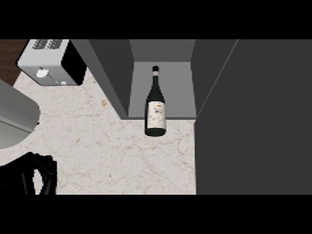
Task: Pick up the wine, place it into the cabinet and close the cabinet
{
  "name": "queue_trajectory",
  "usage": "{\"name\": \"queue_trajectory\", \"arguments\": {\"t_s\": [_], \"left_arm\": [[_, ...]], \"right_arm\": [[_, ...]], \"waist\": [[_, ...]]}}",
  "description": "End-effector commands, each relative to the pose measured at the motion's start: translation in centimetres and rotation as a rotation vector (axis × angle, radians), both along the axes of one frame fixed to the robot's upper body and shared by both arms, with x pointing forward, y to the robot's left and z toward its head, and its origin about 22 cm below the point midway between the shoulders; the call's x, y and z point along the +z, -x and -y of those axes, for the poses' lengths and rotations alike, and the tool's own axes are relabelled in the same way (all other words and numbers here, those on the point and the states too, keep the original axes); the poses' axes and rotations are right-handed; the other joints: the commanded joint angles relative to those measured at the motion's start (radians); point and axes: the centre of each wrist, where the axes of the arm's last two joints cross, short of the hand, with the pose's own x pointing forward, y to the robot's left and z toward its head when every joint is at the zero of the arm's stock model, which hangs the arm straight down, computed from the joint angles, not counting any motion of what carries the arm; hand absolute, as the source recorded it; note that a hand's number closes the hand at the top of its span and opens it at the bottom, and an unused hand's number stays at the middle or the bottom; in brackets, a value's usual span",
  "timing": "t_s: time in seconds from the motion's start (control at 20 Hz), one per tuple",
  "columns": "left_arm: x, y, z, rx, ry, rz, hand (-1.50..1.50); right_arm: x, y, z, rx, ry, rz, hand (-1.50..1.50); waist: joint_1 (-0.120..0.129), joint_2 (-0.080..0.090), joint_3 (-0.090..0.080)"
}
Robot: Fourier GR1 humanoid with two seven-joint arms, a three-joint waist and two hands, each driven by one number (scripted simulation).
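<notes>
The wine bottle lies on its side in the open cabinet, neck pointing toward the back and base projecting past the front edge of the cabinet floor over the table. Its pale label faces upward. The cabinet's interior is grey; the dark panel filling the right of the view appears to be the cabinet's open door, though the angle leaves this uncertain. No hand touches the bottle. The left hand shows at the lower left corner, low over the table, well apart from the bottle, fingers curled and holding nothing. A grey rounded object stands at the left edge. A toaster stands at the table's upper left.
</notes>
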Motion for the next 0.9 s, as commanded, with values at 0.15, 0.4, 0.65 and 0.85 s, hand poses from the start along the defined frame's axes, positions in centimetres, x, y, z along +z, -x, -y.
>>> {"name": "queue_trajectory", "arguments": {"t_s": [0.15, 0.4, 0.65, 0.85], "left_arm": [[0.3, -0.7, -3.7, 0.004, -0.023, 0.009, 1.50], [-0.3, 0.7, -2.6, -0.025, -0.007, 0.000, 1.50], [-0.2, 1.9, -4.5, -0.034, -0.020, -0.027, 1.50], [1.0, 1.2, -5.9, -0.022, -0.005, -0.010, 1.50]], "right_arm": [[3.0, 0.8, -2.6, 0.206, -0.089, -0.012, 1.50], [3.8, -0.2, -4.8, 0.282, -0.084, -0.026, 1.50], [4.3, -1.7, -8.8, 0.319, -0.136, 0.055, 1.50], [5.2, -3.5, -10.7, 0.324, -0.116, 0.011, 1.50]], "waist": [[0.014, 0.003, 0.000], [0.019, 0.003, 0.000], [0.024, 0.000, 0.000], [0.017, 0.001, 0.000]]}}
